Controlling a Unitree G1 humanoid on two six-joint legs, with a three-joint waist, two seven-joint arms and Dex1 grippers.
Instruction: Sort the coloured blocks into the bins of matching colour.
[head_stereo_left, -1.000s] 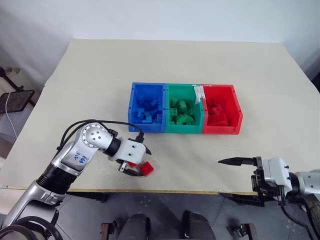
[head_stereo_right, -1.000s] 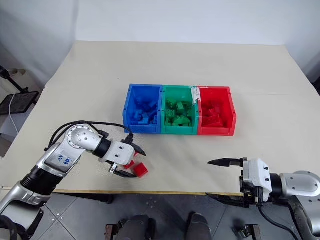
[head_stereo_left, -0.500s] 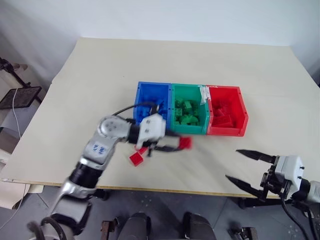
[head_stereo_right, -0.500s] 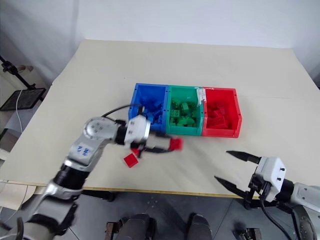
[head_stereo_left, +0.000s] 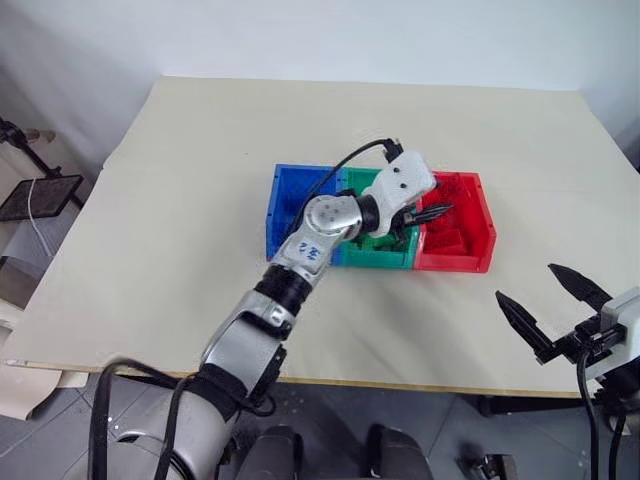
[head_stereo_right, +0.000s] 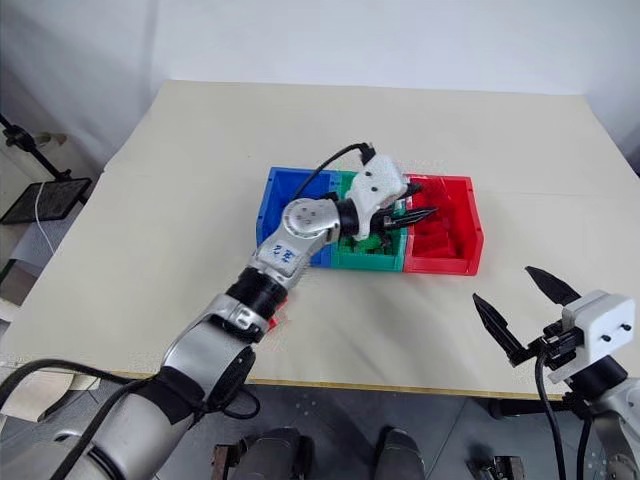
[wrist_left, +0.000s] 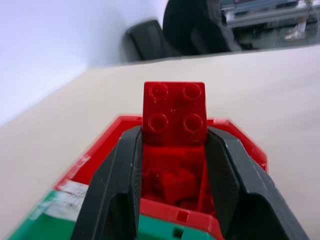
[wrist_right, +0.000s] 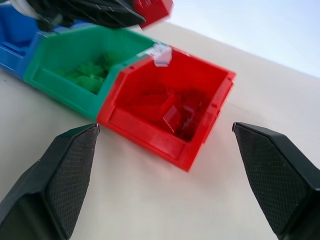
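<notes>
My left gripper (wrist_left: 175, 150) fingers pinch a red block (wrist_left: 174, 114) mid-frame, apparently over the red bin's (head_stereo_left: 487, 222) near-left rim; releasing here, I risk it bouncing into the green bin (head_stereo_left: 372, 255). Right gripper (head_stereo_left: 553, 302) spread, lower right.

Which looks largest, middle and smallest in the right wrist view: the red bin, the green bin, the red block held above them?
1. Red bin, fully in view.
2. Green bin, looks smaller, though it lies farther off and is partly hidden, so the true sizes may match.
3. Red block, clearly smallest, held in the left gripper.
</notes>
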